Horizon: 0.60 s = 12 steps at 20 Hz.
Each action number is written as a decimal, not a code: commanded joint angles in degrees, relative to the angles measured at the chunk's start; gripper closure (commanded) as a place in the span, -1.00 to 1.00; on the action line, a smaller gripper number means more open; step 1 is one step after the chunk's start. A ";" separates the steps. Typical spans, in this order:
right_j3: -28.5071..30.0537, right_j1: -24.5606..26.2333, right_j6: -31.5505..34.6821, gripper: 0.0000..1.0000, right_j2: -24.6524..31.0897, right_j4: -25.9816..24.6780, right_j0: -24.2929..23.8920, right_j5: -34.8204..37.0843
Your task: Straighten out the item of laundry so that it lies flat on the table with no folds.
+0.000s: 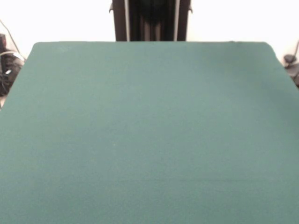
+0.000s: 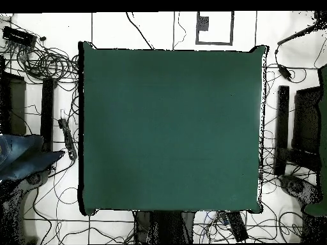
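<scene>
The dark green table (image 1: 149, 140) shows bare in the front view, and bare in the overhead view (image 2: 171, 131) too. No jeans lie on it. A blue denim-like shape (image 2: 18, 156) shows at the left edge of the overhead view, off the table and over the floor. I cannot tell whether it is the item of laundry or part of a person's clothing. The gripper shows in neither view. Only the robot's dark pedestal (image 1: 150, 21) stands at the table's far side, and its base (image 2: 165, 226) shows at the bottom of the overhead view.
Cables (image 2: 48, 64) and dark equipment (image 2: 300, 127) lie on the white floor around the table on both sides. More dark gear (image 1: 7, 67) stands past the table's corners in the front view.
</scene>
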 commanded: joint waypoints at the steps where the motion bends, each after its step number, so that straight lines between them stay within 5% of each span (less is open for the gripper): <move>1: -3.72 0.98 6.11 1.00 -5.80 4.51 -4.79 -1.50; 8: -7.30 5.21 1.72 1.00 -12.57 11.55 -10.25 -4.70; 12: -9.53 7.31 -0.71 1.00 -21.01 19.37 -13.50 -6.94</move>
